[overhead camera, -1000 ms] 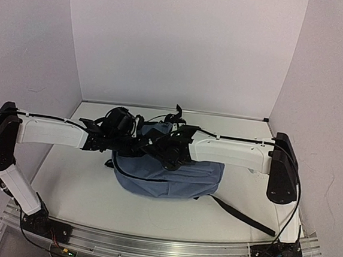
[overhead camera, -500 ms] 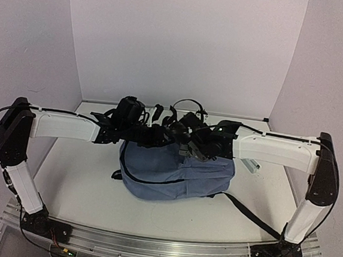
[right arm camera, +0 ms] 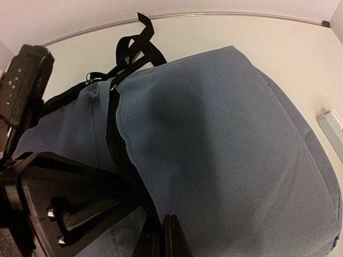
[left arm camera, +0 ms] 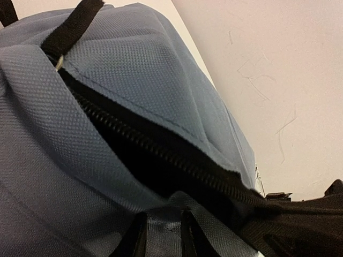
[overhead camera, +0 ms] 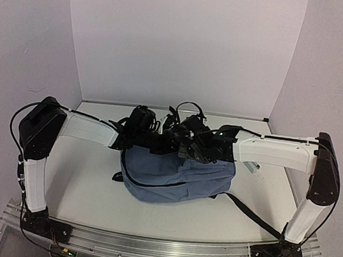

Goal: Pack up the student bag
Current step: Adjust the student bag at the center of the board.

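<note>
The student bag point(overhead camera: 179, 178), slate-blue with black zippers, lies mid-table with its top toward the back wall. Both grippers meet at its upper edge. My left gripper point(overhead camera: 160, 141) is part open around a fold of the bag's fabric point(left arm camera: 161, 230) just below the open zipper point(left arm camera: 161, 152), with dark lining showing inside the gap. My right gripper point(overhead camera: 186, 145) is shut, its fingertips point(right arm camera: 162, 230) clamped on the zipper edge point(right arm camera: 120, 155) of the bag's top panel point(right arm camera: 230, 134). Black carry loops point(right arm camera: 134, 45) stick up at the bag's top. Any contents are hidden.
A black shoulder strap point(overhead camera: 249, 216) trails across the table to the front right. A small pale object point(overhead camera: 251, 166) lies by the bag's right side, also visible as a pale object point(right arm camera: 332, 128) in the right wrist view. White walls enclose the back and sides.
The bag has shifted right and its top has been raised. The right arm swung its elbow outward. The left arm reached further right, and its gripper opened partway at the bag's edge.
</note>
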`<state>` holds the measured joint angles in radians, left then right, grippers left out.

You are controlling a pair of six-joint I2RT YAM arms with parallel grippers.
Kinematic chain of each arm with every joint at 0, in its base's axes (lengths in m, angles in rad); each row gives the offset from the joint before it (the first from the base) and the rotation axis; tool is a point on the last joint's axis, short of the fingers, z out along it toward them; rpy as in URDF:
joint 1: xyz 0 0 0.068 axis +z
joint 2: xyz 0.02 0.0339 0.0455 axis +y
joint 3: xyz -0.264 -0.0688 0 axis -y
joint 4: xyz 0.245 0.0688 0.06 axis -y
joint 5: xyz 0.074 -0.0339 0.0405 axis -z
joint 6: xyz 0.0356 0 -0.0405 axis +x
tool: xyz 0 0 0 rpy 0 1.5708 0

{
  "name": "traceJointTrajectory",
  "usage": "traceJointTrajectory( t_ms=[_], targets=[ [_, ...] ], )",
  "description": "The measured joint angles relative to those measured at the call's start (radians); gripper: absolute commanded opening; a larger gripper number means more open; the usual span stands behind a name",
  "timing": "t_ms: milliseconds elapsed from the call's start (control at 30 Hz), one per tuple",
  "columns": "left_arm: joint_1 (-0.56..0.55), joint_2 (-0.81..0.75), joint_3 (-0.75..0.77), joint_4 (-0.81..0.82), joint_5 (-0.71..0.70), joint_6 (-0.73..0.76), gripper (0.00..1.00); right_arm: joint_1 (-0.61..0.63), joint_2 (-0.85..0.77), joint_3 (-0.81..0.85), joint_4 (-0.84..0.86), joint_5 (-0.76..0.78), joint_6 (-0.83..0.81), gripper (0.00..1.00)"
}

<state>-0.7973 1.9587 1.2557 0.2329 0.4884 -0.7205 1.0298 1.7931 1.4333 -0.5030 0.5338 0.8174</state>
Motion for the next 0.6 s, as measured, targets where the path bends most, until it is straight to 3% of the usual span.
traceJointTrajectory(
  t_ms=[300,400,467,600],
  targets=[
    [-0.002,0.078,0.059,0.041,0.002,-0.020,0.18,-0.004,-0.002,-0.033,0.046,-0.003,0.026,0.00],
    [-0.005,0.078,0.058,0.039,-0.038,-0.035,0.20,-0.004,-0.012,-0.046,0.055,0.000,0.031,0.06],
    [-0.008,0.075,0.056,0.037,-0.065,-0.043,0.25,-0.004,-0.023,-0.049,0.058,-0.001,0.028,0.14],
    [-0.009,0.056,0.044,0.030,-0.108,-0.054,0.38,-0.003,-0.064,-0.049,0.068,-0.009,0.007,0.50]
  ],
)
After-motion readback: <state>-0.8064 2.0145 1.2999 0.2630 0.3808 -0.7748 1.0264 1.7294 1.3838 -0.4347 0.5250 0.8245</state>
